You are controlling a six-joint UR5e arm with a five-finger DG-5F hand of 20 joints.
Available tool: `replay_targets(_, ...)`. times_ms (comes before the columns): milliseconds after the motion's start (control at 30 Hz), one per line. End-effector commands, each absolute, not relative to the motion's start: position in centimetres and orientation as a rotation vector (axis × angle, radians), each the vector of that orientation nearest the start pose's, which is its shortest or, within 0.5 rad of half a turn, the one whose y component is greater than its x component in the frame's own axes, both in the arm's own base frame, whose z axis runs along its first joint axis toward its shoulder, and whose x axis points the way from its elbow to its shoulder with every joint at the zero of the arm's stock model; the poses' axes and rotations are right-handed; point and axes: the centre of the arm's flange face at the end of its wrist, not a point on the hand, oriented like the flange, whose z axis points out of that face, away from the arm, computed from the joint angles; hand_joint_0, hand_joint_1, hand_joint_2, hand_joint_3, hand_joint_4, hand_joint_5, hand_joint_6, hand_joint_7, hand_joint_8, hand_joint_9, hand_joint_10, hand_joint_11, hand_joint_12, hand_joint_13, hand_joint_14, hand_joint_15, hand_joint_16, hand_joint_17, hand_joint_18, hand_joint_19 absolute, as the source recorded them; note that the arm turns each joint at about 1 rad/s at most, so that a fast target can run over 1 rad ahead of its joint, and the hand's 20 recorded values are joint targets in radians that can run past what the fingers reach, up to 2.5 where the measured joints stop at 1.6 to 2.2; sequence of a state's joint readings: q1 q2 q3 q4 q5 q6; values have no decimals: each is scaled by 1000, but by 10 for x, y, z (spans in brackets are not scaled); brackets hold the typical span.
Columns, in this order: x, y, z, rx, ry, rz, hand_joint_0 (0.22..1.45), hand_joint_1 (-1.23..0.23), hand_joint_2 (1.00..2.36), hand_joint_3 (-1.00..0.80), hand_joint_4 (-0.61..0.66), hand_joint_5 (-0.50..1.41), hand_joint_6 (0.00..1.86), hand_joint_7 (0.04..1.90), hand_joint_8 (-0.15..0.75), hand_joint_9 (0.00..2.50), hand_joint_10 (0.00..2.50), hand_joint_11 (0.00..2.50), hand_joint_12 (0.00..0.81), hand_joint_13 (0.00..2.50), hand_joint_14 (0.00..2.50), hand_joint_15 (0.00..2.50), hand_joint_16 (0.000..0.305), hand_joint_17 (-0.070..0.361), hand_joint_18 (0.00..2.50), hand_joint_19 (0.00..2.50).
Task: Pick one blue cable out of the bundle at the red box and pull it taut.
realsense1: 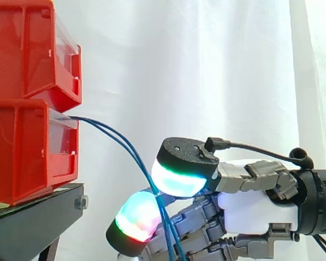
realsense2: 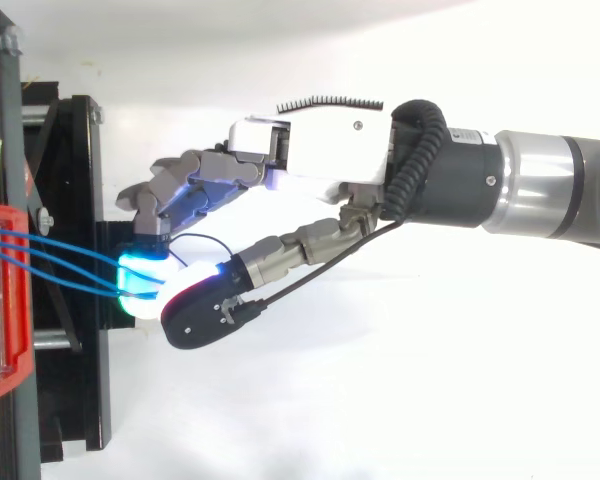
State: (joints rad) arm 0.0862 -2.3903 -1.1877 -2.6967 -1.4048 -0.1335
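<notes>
blue cables (realsense1: 125,143) leave the front of the lower red box (realsense1: 22,147) and sag away from it in a slack curve, not taut. hand (realsense2: 320,150) sits a short way off the box front, about level with the black stand (realsense1: 32,223) under the box. fingers (realsense1: 135,217) curled, thumb pad closed toward them, cables pinched between. at least two strands run through the grip.

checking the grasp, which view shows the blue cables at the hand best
Side view: the blue cables leave the red box and drop between the pads of the hand. Top view shows them running from box to pads, the contact hidden.
</notes>
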Motion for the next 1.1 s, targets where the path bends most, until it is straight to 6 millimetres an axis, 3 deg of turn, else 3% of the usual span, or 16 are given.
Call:
replay_targets(0, 775, -83, 188, 1144, 1209, 1058, 576, -633, 1013, -289, 152, -197, 864, 814, 313, 674, 9, 424, 369, 301, 4, 146, 62, 139, 24, 0)
replay_targets(300, 774, -83, 193, 1145, 1213, 1057, 591, -653, 1017, -177, 119, -204, 904, 812, 311, 679, 9, 448, 368, 316, 4, 147, 61, 138, 57, 0)
replay_targets(533, 767, -85, 204, 1161, 1241, 1037, 615, -685, 1016, -196, 121, -204, 911, 787, 312, 711, 10, 493, 366, 338, 5, 150, 61, 137, 97, 0)
replay_targets(833, 764, -87, 208, 1179, 1256, 1026, 635, -690, 1014, -249, 134, -206, 903, 786, 332, 1008, 12, 941, 372, 403, 6, 185, 60, 135, 129, 0)
replay_targets(1067, 757, -89, 210, 1213, 1286, 1001, 637, -689, 1015, -260, 136, -208, 893, 813, 330, 1097, 10, 1097, 375, 482, 8, 231, 60, 134, 165, 0)
